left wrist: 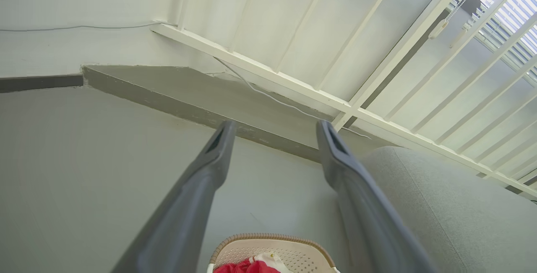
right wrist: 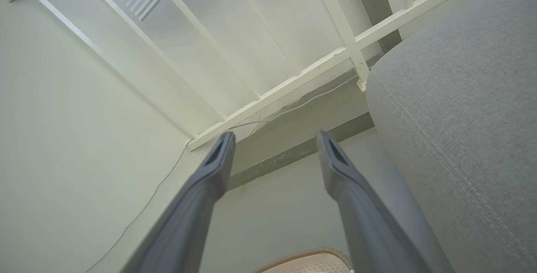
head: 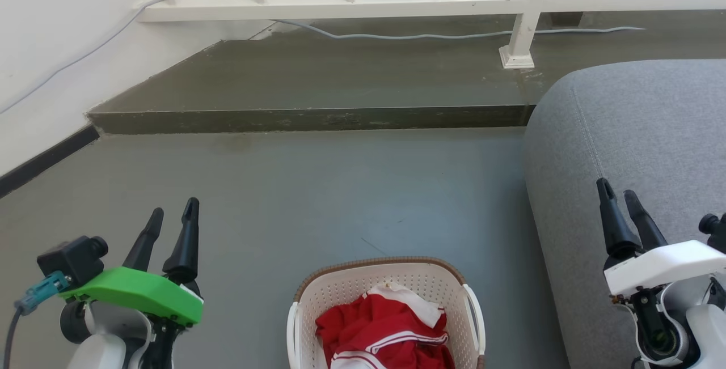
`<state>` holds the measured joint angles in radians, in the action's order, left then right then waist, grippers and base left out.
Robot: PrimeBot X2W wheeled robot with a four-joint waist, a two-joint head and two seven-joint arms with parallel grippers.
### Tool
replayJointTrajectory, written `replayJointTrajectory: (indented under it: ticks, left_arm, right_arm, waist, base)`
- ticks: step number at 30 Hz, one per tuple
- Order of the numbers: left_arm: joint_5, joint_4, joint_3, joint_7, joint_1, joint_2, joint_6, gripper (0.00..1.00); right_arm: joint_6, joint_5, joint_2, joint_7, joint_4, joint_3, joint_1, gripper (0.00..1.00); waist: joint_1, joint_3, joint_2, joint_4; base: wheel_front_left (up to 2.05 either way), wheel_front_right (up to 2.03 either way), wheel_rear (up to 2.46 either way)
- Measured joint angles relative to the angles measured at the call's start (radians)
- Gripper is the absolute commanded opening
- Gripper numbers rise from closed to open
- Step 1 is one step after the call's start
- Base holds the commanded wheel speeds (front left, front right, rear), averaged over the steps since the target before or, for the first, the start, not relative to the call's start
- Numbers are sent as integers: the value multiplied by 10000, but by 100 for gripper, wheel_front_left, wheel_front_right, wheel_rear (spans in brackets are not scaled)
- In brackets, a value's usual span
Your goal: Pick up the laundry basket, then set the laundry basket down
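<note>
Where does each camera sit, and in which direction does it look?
Head view: on the head, facing forward and down at the floor; left gripper and right gripper show, jaws apart.
Left wrist view: on that wrist, looking along its own jaws toward the railing.
Right wrist view: likewise, past its own jaws, sofa alongside.
Shared: laundry basket, railing and sofa in all three.

Cream, brown and red
Cream perforated laundry basket [head: 340, 291], brown woven-look rim [head: 374, 259]; red cloth [head: 385, 329], white stripes; grey floor [head: 312, 187].
</note>
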<state>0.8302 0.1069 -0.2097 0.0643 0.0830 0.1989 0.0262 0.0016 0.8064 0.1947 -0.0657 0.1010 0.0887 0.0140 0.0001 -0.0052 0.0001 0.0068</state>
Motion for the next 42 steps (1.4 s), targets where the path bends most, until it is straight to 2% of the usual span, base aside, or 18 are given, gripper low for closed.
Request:
replayJointTrajectory:
  ticks: [11, 23, 27, 42]
  left_arm:
    - [-1329, -261, -621, 146, -11, 50, -416, 100]
    - [-2880, -568, -1143, 249, -77, 100, -740, 100]
    - [-3267, -639, -1193, 261, -223, 109, -886, 100]
    - [-4884, -988, -1381, 257, -659, 84, -1248, 100]
  right_arm:
    - [-232, -1561, 90, -146, -230, 506, 203, 100]
    - [-640, -3137, 221, -466, -408, 828, 576, 100]
    - [-667, -3549, 215, -587, -485, 894, 590, 100]
    - [-1091, -5120, 17, -1078, -673, 1137, 966, 100]
  waist:
    - [0, -34, 0, 7]
    - [0, -50, 0, 12]
    - [0, -53, 0, 8]
    - [-1, -90, 0, -53]
  base:
    - [0, 0, 0]
    - [0, 0, 0]
    - [0, 0, 0]
    - [0, 0, 0]
